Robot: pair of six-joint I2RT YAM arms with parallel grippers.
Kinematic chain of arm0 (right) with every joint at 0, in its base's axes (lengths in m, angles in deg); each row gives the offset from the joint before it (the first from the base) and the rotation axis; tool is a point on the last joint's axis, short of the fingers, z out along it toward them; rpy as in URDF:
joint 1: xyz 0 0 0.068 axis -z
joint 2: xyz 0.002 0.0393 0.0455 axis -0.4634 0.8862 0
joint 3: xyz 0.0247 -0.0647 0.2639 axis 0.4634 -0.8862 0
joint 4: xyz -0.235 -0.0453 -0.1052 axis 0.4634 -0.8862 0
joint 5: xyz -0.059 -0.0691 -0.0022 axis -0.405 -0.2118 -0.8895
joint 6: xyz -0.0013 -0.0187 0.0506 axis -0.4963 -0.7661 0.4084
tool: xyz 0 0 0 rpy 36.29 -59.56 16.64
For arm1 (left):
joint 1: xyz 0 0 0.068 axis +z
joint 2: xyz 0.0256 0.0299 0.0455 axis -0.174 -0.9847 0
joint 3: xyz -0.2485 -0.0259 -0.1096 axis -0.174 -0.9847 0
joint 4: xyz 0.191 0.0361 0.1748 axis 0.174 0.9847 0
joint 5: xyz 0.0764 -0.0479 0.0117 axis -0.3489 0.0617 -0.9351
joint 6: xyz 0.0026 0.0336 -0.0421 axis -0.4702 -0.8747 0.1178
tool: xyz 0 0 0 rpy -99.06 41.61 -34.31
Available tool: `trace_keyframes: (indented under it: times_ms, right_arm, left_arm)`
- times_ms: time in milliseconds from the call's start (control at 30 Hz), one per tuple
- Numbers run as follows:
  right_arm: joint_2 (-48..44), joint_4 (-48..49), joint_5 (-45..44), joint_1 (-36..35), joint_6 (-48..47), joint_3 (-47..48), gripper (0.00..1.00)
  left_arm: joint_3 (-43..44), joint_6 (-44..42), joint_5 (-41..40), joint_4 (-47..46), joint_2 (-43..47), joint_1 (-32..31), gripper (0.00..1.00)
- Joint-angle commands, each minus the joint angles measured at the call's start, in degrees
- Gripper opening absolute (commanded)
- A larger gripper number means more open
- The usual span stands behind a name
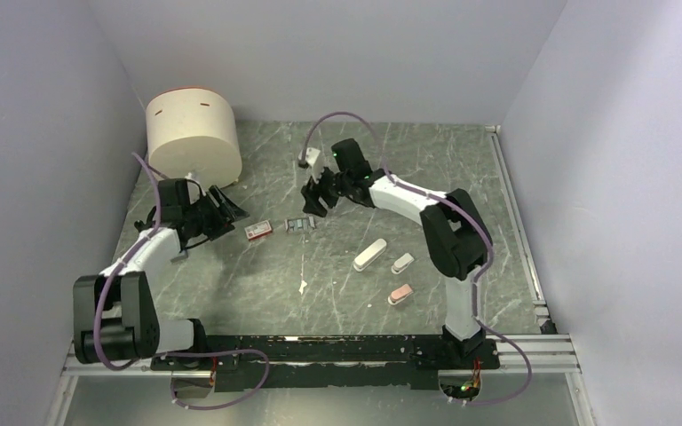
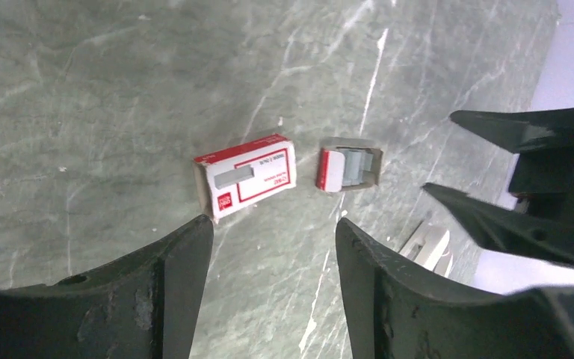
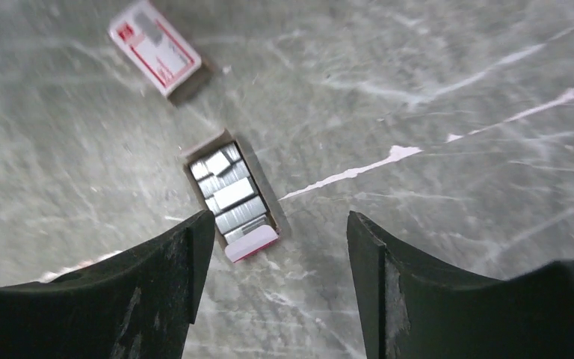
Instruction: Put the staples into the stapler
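The left claw (image 1: pixel 226 211) was seen low over the bench (image 1: pixel 346 302), just to the left of the red-and-white box sleeve (image 1: pixel 258 231). Its fingers were spread apart and nothing was held between them; in the left wrist view the sleeve (image 2: pixel 245 176) was lying flat beyond the fingertips, not touched by them.

The right claw (image 1: pixel 315 197) was hanging just on the far side of the inner tray (image 1: pixel 300 224). Its fingers were also parted and empty. In the right wrist view the tray (image 3: pixel 232 196) was seen between and beyond the two fingertips, lying on the bench with its open side up. The staples (image 3: pixel 228 191) were lying in it as several grey blocks, some of them a little crooked.

The tray was pulled out of the sleeve and was lying just to the right of it, with a small gap between them.

The stapler (image 1: pixel 369 256) was lying flat on the bench, to the right of the tray and nearer, apart from both claws. Just to the right of it a short white piece (image 1: pixel 403 264) was lying, and nearer still a pink piece (image 1: pixel 400 294). A cream cylinder (image 1: pixel 194 136) was lying on its side in the far left corner.
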Motion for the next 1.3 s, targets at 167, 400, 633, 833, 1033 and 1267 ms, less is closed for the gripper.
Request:
trace_keyframes:
  times_ms: [167,400,633,833,1033,1267]
  right_arm:
    - [-10.0,1.4,-12.7,0.5,29.4,-2.0,0.66]
    - [-11.9,3.3,-22.5,-3.4,38.1,-8.7,0.68]
    - [-3.4,-7.1,-38.8,-8.5,43.6,0.3,0.62]
    - [0.3,-8.1,-40.6,-8.9,45.3,2.4,0.54]
    - [1.7,-10.2,-39.9,-9.1,45.3,3.7,0.48]
    - [1.6,-10.8,-39.7,-9.1,44.7,2.7,0.50]
  left_arm:
    - [0.7,-2.8,2.3,1.5,13.2,-4.1,0.62]
    - [-0.1,-4.9,1.9,1.7,18.4,-7.9,0.66]
    - [0.6,-8.1,0.3,4.8,20.0,-8.3,0.67]
    - [0.2,-7.2,-0.5,3.6,19.0,-8.3,0.69]
    - [-0.4,-6.7,-1.1,3.4,18.4,-8.3,0.69]
    - [-0.8,-6.3,-1.2,2.7,17.6,-8.3,0.70]
